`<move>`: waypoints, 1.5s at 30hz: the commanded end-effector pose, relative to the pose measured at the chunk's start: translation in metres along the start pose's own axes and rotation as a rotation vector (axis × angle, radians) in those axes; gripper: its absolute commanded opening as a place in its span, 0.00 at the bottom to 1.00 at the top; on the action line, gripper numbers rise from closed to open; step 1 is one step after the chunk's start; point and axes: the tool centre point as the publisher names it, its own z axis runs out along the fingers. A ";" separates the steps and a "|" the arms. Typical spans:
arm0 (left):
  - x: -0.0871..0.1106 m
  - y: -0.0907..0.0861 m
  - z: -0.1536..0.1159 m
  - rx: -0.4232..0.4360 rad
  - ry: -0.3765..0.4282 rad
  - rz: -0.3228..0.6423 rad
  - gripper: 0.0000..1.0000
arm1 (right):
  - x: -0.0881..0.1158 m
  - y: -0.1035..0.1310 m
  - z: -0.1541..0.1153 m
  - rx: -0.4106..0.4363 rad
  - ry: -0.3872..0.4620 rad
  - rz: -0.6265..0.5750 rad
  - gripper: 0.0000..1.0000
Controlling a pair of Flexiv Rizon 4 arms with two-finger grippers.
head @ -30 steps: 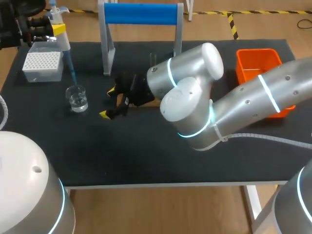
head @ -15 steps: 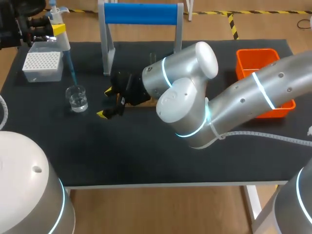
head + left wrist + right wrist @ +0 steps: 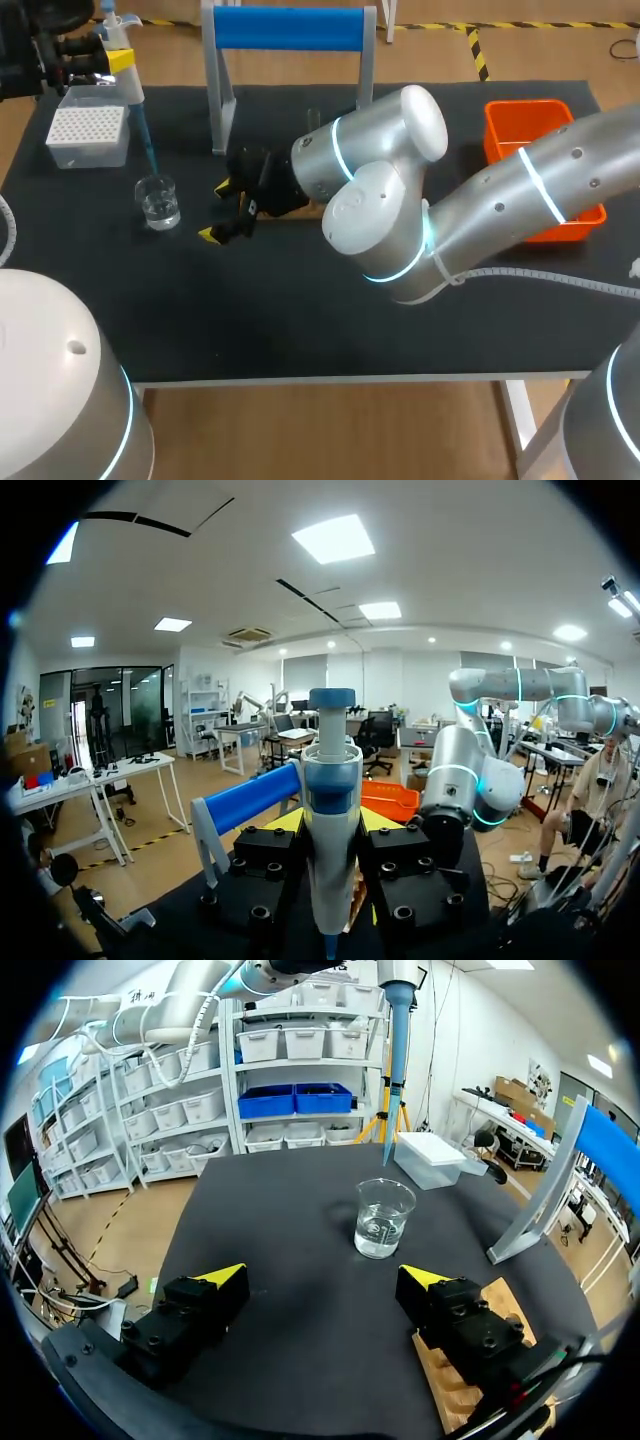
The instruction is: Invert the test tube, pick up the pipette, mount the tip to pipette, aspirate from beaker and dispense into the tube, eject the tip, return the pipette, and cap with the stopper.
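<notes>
Looking down from the head view, you have the pipette point(image 3: 122, 62) over the counter's point(image 3: 300, 300) far left corner, clamped upright in your left tool point(image 3: 332, 825). The left wrist view shows that tool's two fingers pressed against the pipette's barrel from both sides. The pipette's slim blue tip point(image 3: 398, 1050) points down and ends just above the rim of the beaker point(image 3: 158, 203). The beaker holds clear liquid and stands near the counter's left edge, just in front of the white tip box point(image 3: 88, 135).

Your right tool point(image 3: 220, 210) hangs low over the counter just beside the beaker, toward the middle. Its fingers are spread wide with nothing between them, and the right wrist view shows the beaker ahead of the gap. One finger lies over a wooden block point(image 3: 470, 1380). A blue-barred stand point(image 3: 290, 28) rises at the far edge, and an orange bin point(image 3: 535, 125) sits near the far right corner.
</notes>
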 end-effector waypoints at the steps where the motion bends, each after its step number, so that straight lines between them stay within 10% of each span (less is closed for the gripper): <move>1: 0.000 0.000 0.000 0.003 0.001 0.001 0.00 | -0.001 0.003 -0.002 0.014 0.005 0.000 1.00; 45: -0.021 0.081 0.006 0.046 -0.038 0.014 0.00 | -0.001 0.003 -0.002 0.014 0.005 0.000 1.00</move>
